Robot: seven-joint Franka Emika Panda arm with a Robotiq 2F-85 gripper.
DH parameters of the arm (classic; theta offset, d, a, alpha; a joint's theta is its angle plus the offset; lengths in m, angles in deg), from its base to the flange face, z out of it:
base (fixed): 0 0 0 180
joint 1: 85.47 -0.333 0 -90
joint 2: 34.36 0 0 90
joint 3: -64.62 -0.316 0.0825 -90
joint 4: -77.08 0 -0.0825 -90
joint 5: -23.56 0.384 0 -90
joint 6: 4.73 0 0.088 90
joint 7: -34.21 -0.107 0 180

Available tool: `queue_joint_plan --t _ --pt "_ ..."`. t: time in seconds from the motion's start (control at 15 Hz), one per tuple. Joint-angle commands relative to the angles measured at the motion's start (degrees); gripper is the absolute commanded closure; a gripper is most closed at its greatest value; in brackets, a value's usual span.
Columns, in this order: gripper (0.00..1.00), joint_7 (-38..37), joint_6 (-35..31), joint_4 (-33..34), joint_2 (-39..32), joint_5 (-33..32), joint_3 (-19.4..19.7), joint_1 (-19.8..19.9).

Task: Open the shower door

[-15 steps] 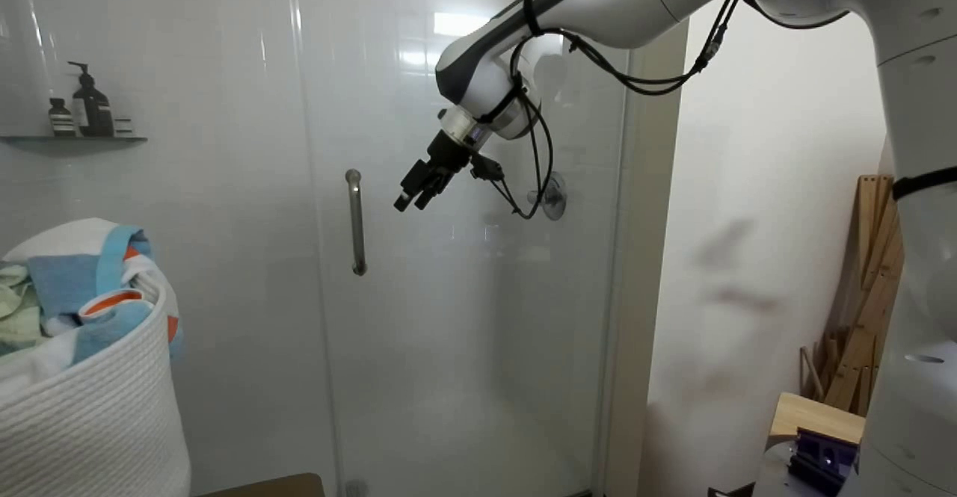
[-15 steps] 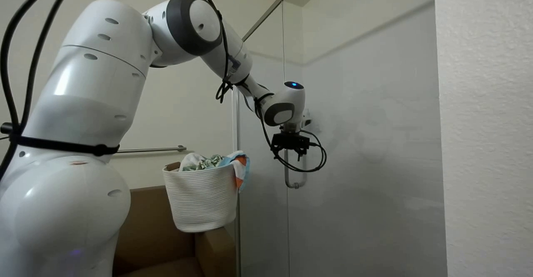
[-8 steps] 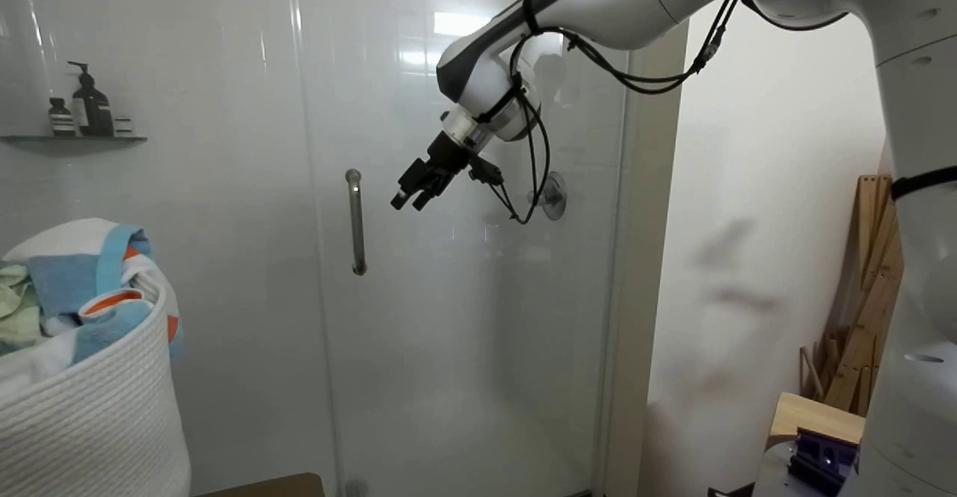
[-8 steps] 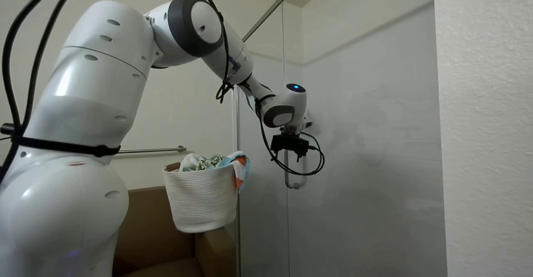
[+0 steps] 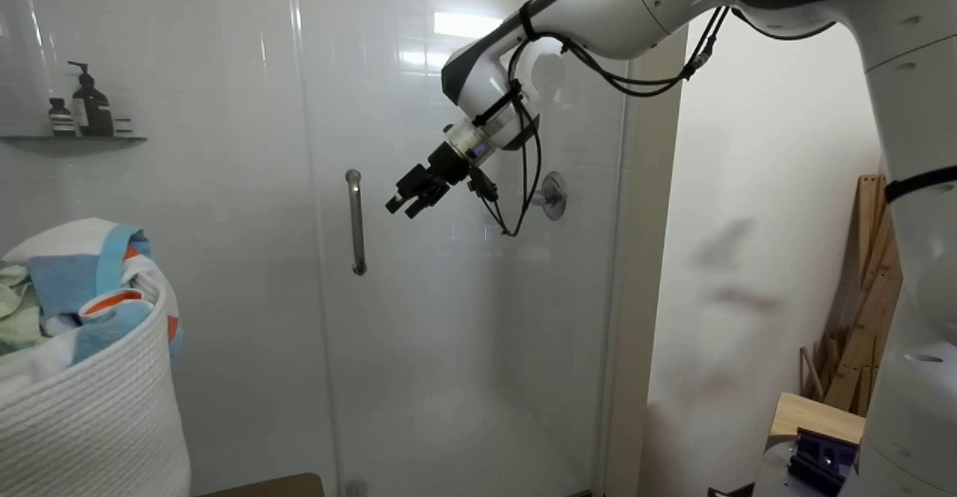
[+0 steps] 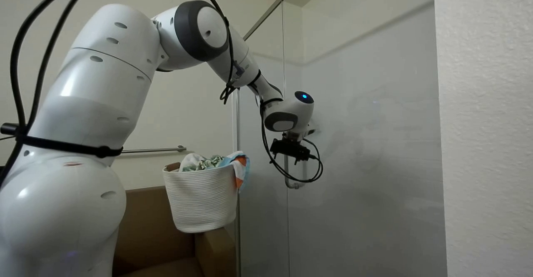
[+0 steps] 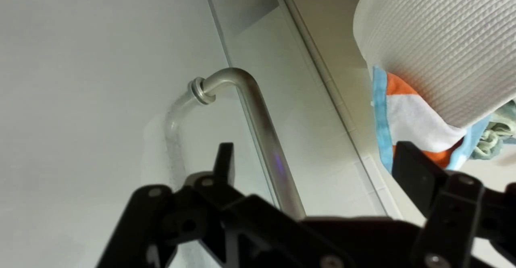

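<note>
The shower door (image 5: 448, 332) is a tall clear glass panel, standing in line with the fixed glass. It also shows in an exterior view (image 6: 358, 193) and in the wrist view (image 7: 100, 78). Its vertical silver-grey bar handle (image 5: 357, 220) shows in the wrist view (image 7: 264, 127); in an exterior view its upper part is hidden behind the gripper and only the lower part (image 6: 287, 179) shows. My gripper (image 5: 402, 208) is open and empty, apart from the handle. In the wrist view the handle runs between the spread fingers (image 7: 316, 163), nearer the left finger.
A white woven basket (image 5: 97, 422) with towels stands on a brown couch (image 6: 154, 227). A shelf (image 5: 75, 138) holds bottles. A round shower valve (image 5: 554, 196) is seen through the glass. Wooden pieces (image 5: 867, 310) lean behind the arm. A textured wall (image 6: 483, 123) stands at one side.
The arm has swung slightly and lowered. My gripper has shifted a little toward the handle and tilted. The cable loop hangs lower. The door and handle have not moved.
</note>
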Motion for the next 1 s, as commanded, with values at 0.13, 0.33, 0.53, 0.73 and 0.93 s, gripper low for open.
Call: queue_joint_plan --t 0.13,0.33,0.53,0.73,0.93 --pt "0.00 8.48 4.54 3.64 -3.25 4.86 0.46 0.26" --pt "0.00 11.80 3.41 4.37 -4.22 5.00 0.07 -0.38" --pt "0.00 15.70 1.76 4.77 -5.03 5.00 -0.45 -1.54" --pt "0.00 18.42 0.01 5.22 -5.62 5.05 -0.70 -2.63" --pt "0.00 20.68 -0.98 6.25 -6.60 5.66 -1.21 -2.97"
